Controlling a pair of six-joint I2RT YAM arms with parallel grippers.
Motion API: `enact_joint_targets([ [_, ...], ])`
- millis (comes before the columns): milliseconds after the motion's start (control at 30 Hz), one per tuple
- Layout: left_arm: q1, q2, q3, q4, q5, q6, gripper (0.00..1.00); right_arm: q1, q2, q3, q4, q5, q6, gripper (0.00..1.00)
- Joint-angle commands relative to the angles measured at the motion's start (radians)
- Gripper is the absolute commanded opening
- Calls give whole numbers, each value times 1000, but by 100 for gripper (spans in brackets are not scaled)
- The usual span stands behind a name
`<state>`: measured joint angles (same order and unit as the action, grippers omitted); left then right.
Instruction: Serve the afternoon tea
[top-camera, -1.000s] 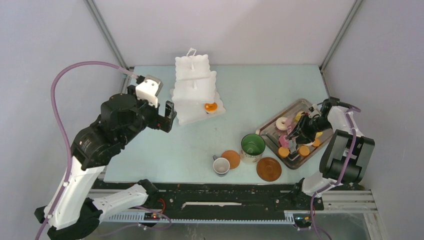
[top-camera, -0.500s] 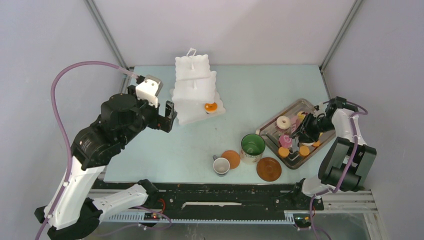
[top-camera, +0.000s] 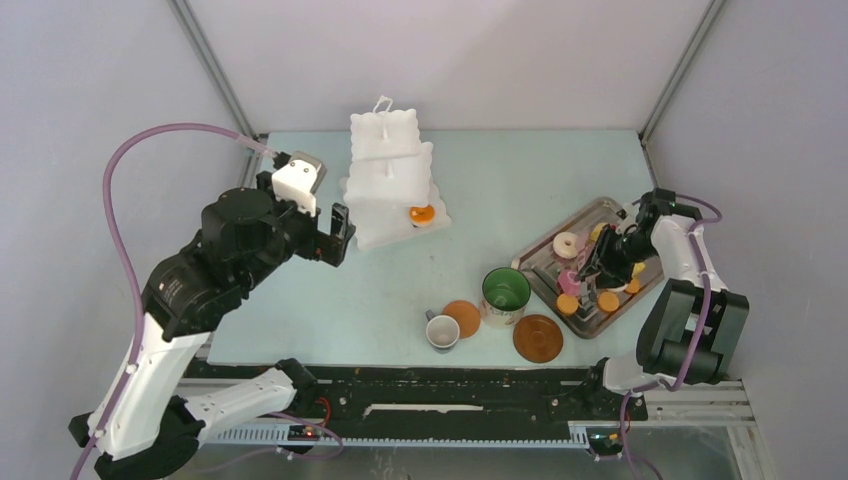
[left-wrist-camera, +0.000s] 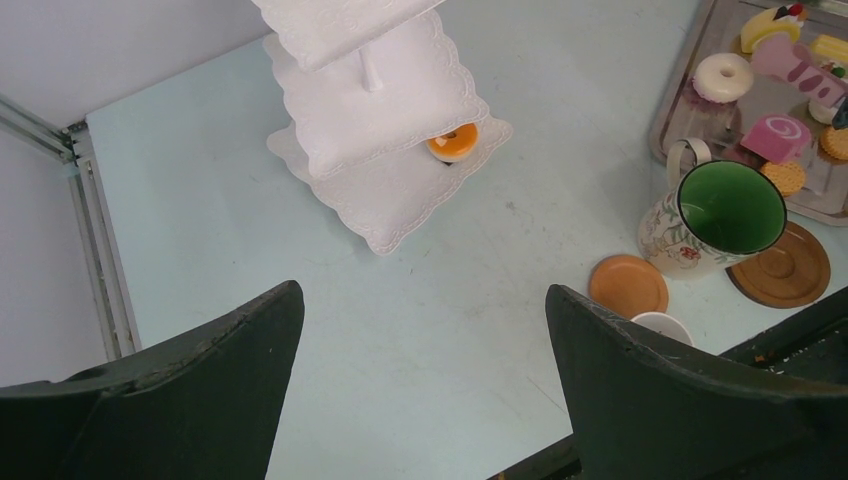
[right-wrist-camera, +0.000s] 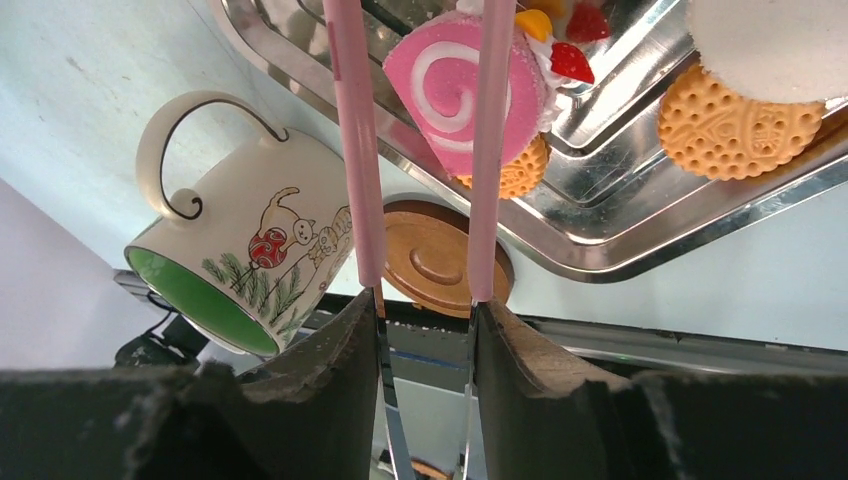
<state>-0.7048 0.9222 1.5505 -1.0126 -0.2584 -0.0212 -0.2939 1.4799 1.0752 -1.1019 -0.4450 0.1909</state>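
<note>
Pink swirl cake (right-wrist-camera: 465, 85) first: it lies in the grey tray (right-wrist-camera: 640, 250) at the right edge of the table, with an orange biscuit beside it; more biscuits and a white doughnut (top-camera: 566, 244) sit around it in the same tray. My thin pink tongs (right-wrist-camera: 350, 150) reach over the cake, one blade just beside its edge, the other crossing its face; the tips run out of my wrist view, so I cannot tell whether they bite yet. My right gripper (right-wrist-camera: 427, 310) is clamped on the tongs, a finger pressing each blade from outside.

Just off the tray's near corner stands the green-lined mug (right-wrist-camera: 250, 270), with the brown saucer (right-wrist-camera: 435, 255) beside it and the white cup (top-camera: 442, 333) along the near edge. Well away, towards the far edge and left of centre, waits the white stand (top-camera: 390, 180), one orange round (top-camera: 422, 214) on its bottom tier. My left gripper (left-wrist-camera: 422, 295) hangs wide apart over the left side, holding nothing.

Now the worries. The blades are thin and the cake is round, so I judge an off-centre pinch would let it roll out. Squeeze too hard and the blades may twist. The biscuit beside the cake could be knocked. Swing low towards the stand and I may clip the mug. The upper tiers overhang, so a steep approach could knock the stand.
</note>
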Motion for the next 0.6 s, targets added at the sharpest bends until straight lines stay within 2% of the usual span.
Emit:
enact_joint_targets([
  [0,-7,-15,-9,15,11,-6,98,41,-35,3,33,49,-6,39],
  [567,-9,-31,-29,16,-6,2,98,91,-8,4,66,122,-54,51],
])
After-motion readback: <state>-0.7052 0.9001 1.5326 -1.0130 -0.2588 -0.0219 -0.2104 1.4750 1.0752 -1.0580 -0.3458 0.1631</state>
